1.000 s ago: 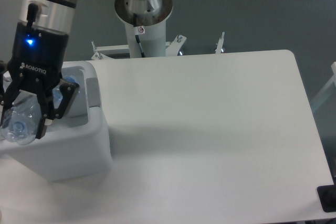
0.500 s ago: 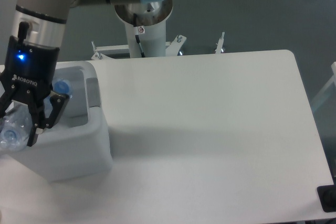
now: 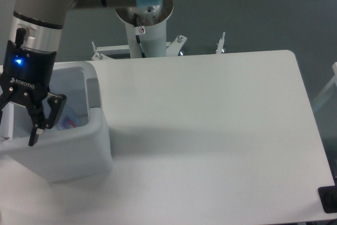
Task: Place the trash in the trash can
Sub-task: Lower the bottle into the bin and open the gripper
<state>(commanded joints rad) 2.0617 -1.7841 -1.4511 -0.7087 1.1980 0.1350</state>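
Observation:
The trash can (image 3: pixel 79 146) is a boxy white bin with a grey panel (image 3: pixel 93 94) at the table's left edge. My gripper (image 3: pixel 18 127) hangs over its opening with the jaws spread open and nothing between them. One finger (image 3: pixel 45 117) shows clearly; the other is cut off by the left edge of the frame. Inside the bin, a pale translucent piece with a bluish and reddish spot (image 3: pixel 69 123) lies against the right wall. I cannot tell whether it is the bottle or the wrapper. No trash lies on the table.
The white table (image 3: pixel 210 130) stretches to the right of the bin. The arm's white pedestal (image 3: pixel 145 30) stands behind the table's far edge. A small black object (image 3: pixel 329 199) sits at the front right corner.
The gripper held the crushed clear bottle over the bin's left side one second ago. Its jaws have since opened and the bottle has gone from between them, down into the bin.

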